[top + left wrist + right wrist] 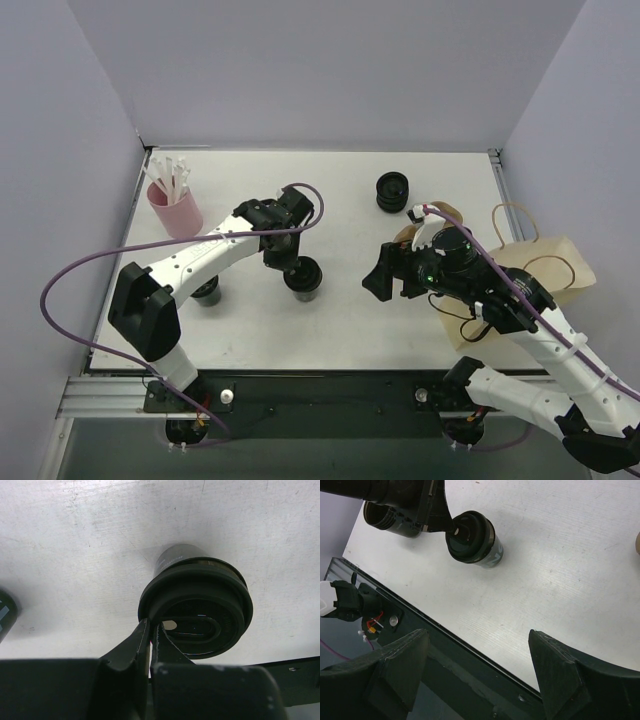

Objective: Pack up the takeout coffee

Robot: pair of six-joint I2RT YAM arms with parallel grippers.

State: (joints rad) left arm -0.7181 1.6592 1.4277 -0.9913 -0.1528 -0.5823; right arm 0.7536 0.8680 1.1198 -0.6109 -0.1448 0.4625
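The takeout coffee [303,277], a small black cup with a black lid, is near the middle of the table. My left gripper [290,266] is shut on the near-left rim of its lid [197,605], one finger outside the rim and one inside [151,632]. The cup rests on the table. It also shows in the right wrist view [472,537]. The brown paper bag [545,265] lies at the right, partly hidden by my right arm. My right gripper [385,283] is open and empty [477,647], right of the cup.
A second black cup [207,291] stands under my left arm, seen open-topped in the right wrist view [385,517]. A short stack of black ribbed rings [393,190] is at the back. A pink cup of white sticks [175,205] is at the back left. The table's front edge [445,630] is near my right gripper.
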